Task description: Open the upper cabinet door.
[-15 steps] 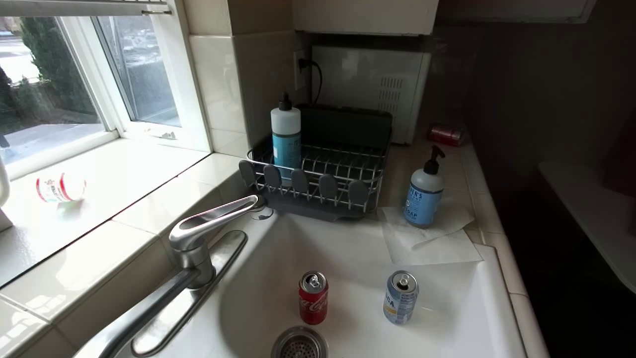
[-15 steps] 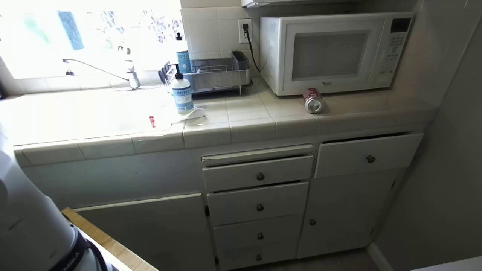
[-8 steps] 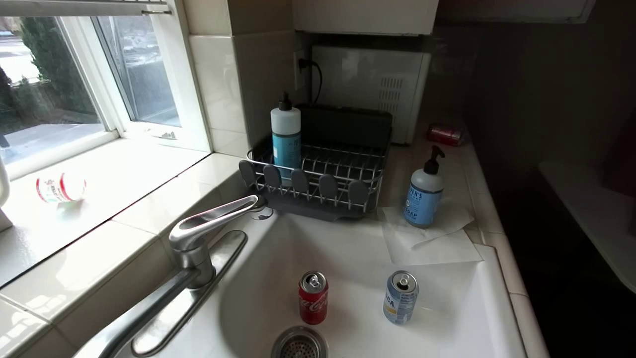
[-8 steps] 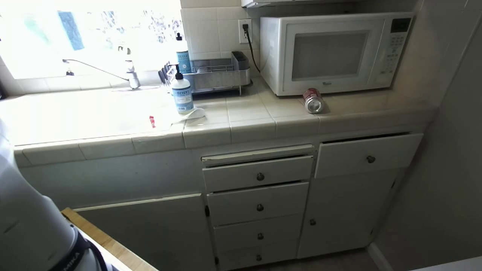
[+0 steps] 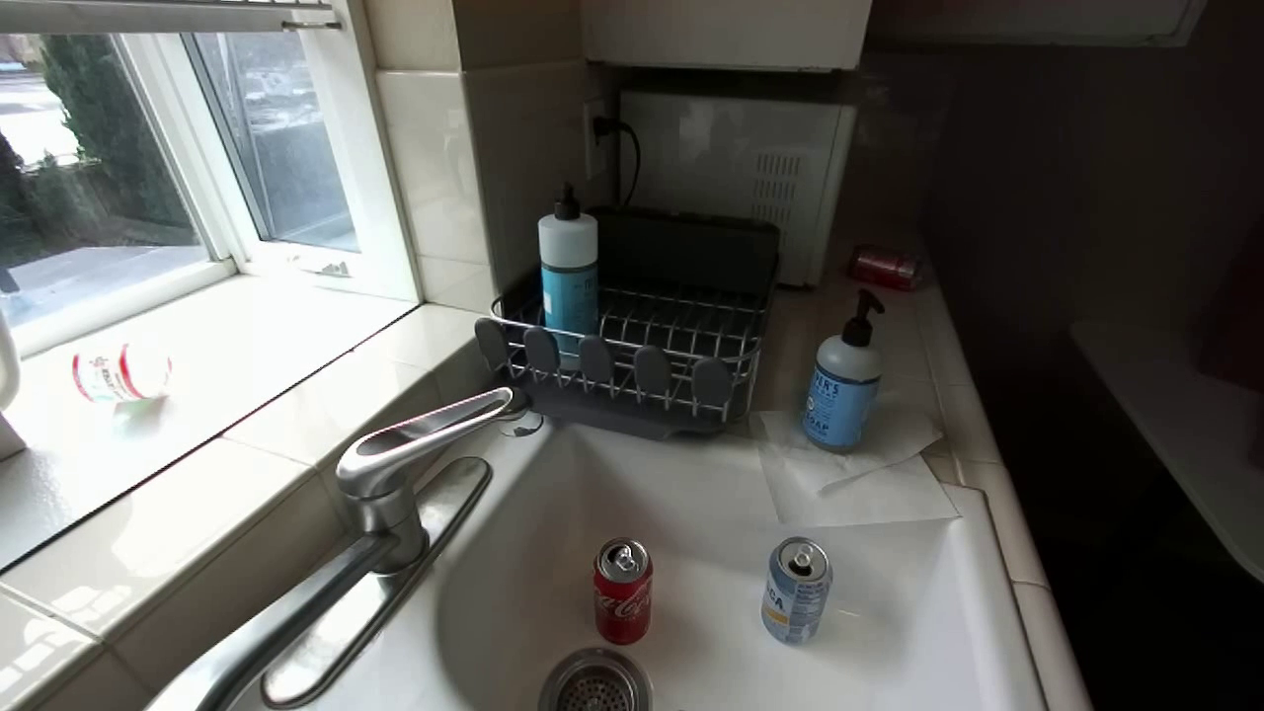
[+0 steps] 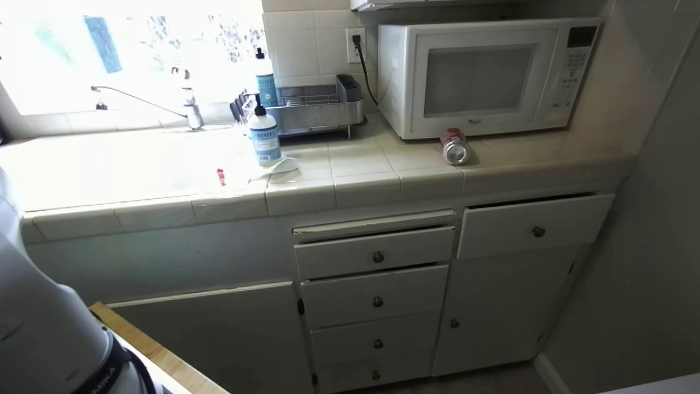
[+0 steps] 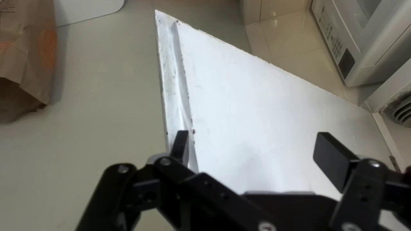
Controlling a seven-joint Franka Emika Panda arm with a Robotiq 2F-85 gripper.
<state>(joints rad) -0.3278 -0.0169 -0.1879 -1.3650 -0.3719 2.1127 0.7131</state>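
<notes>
In the wrist view my gripper [image 7: 252, 144] stands wide, its two black fingers [image 7: 332, 157] well apart. Behind them is the upper cabinet door [image 7: 257, 102], a white panel standing open, its free edge toward the left. One finger overlaps the panel near this edge; whether they touch I cannot tell. To the right of the panel I see the microwave [image 7: 356, 48] on the tiled counter [image 7: 285, 38]; to the left, a brown paper bag [image 7: 29, 61]. In an exterior view the door's lower edge shows at upper right, beside the white cabinet [image 5: 726, 35]; in an exterior view part of my arm [image 6: 49, 312] shows at lower left. A red can [image 6: 455, 146] lies on its side just before the microwave. In the sink [image 5: 711, 494] a Coca-Cola can [image 5: 623, 602] and a pale blue can [image 5: 796, 597] stand upright, near each other but apart.
</notes>
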